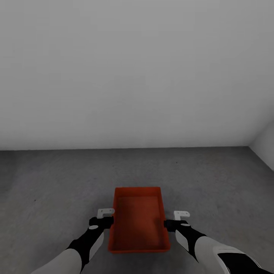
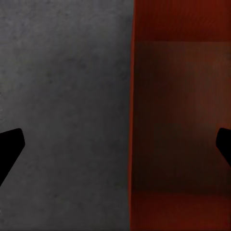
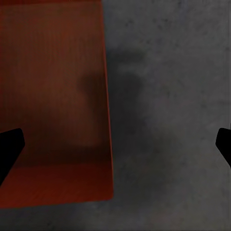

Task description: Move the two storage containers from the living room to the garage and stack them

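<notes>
One orange-red storage container (image 1: 139,222) lies lengthwise in front of me on the grey concrete floor (image 1: 57,182) of the garage, its inside empty. My left gripper (image 1: 107,220) is at its left long wall and my right gripper (image 1: 170,222) at its right long wall. In the left wrist view the left gripper (image 2: 118,144) is open, its dark fingertips (image 2: 10,147) far apart either side of the container (image 2: 183,120) wall. The right gripper (image 3: 118,144) is open the same way over the other wall of the container (image 3: 53,96). Neither gripper clamps it.
A plain white wall (image 1: 137,76) stands ahead, meeting the floor a short way past the container. A second wall (image 1: 264,146) forms a corner at the right. Bare concrete stretches to the left and right of the container.
</notes>
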You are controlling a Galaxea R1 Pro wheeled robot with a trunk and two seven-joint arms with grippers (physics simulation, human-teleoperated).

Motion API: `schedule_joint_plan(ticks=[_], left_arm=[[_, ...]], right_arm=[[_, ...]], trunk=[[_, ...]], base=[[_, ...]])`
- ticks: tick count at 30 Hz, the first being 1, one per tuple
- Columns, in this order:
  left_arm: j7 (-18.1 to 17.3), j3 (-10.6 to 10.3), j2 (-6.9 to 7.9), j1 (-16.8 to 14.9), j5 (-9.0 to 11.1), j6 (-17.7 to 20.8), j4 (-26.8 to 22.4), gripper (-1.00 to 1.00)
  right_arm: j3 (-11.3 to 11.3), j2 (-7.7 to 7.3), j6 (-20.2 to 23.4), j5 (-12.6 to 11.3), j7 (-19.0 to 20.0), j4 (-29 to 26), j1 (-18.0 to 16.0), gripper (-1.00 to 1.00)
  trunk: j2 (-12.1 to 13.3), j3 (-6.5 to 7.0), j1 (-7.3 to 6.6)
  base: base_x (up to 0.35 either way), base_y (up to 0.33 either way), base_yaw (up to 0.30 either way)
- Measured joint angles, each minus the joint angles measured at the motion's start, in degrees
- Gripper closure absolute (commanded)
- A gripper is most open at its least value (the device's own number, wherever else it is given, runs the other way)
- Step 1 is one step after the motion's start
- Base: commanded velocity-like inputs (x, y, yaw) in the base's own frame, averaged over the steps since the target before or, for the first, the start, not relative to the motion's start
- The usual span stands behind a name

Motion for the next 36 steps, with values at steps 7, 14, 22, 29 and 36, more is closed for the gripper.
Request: schedule_joint_plan(ticks=[7, 14, 22, 29, 36], left_arm=[[0.0, 0.0, -0.04, 0.0, 0.0, 0.0, -0.1, -1.0], [-0.1, 0.0, 0.02, 0.0, 1.4, -0.1, 0.0, -1.0], [-0.1, 0.0, 0.03, 0.0, 2.5, -0.1, 0.2, -1.0], [-0.1, 0.0, 0.07, 0.0, 2.6, -0.1, 0.2, -1.0], [-0.1, 0.0, 0.05, 0.0, 2.7, -0.1, 0.5, -1.0]], right_arm=[[0.0, -0.12, -0.1, 0.0, 0.1, 0.0, 0.0, -1.0], [-0.1, -0.13, -0.1, 0.0, 0.0, 0.0, 0.0, -1.0], [0.0, -0.08, -0.1, 0.0, 0.0, 0.0, 0.0, -1.0], [0.0, 0.06, -0.1, 0.0, 0.1, 0.0, 0.0, -1.0], [0.0, 0.23, -0.1, 0.4, 0.4, 0.1, 0.0, -1.0]], trunk=[[2.8, 1.26, -1.54], [5.6, 2.51, -3.08], [8.8, 3.95, -4.83], [11.6, 5.21, -6.37], [14.4, 6.46, -7.91]], base=[[0.0, 0.0, 0.0], [0.0, 0.0, 0.0], [0.0, 0.0, 0.0], [0.0, 0.0, 0.0], [0.0, 0.0, 0.0]])
